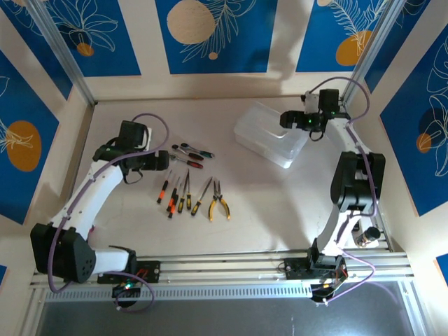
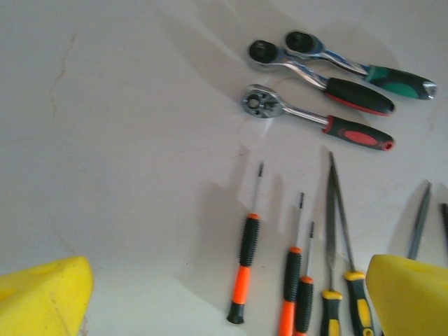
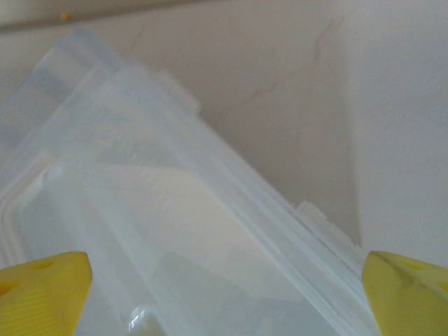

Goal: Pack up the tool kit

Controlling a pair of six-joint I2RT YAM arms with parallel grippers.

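While nothing is packed yet, both arms sit poised over their own work. The left jaws stand spread wide and empty above the loose tools. Their yellow fingers [image 2: 42, 297] frame the row of screwdrivers [image 2: 245, 269], and three ratchet wrenches [image 2: 318, 98] lie just beyond. The yellow-handled pliers [image 1: 218, 204] lie at the right end of that row.

The right jaws are likewise released and grip nothing. They hover over the clear case [image 1: 271, 133], which rests on the tabletop [image 1: 266, 210] right of centre toward the back, just right of the ratchet wrenches. Its lid looks shut, with latch tabs [image 3: 315, 213] along one edge.

So this seems to be the opening step: getting into the case before any tool goes in. Next, the right jaws need to drop onto a latch or the lid edge and lift. The left jaws need to line up across one handle, probably a screwdriver's, and close squarely.
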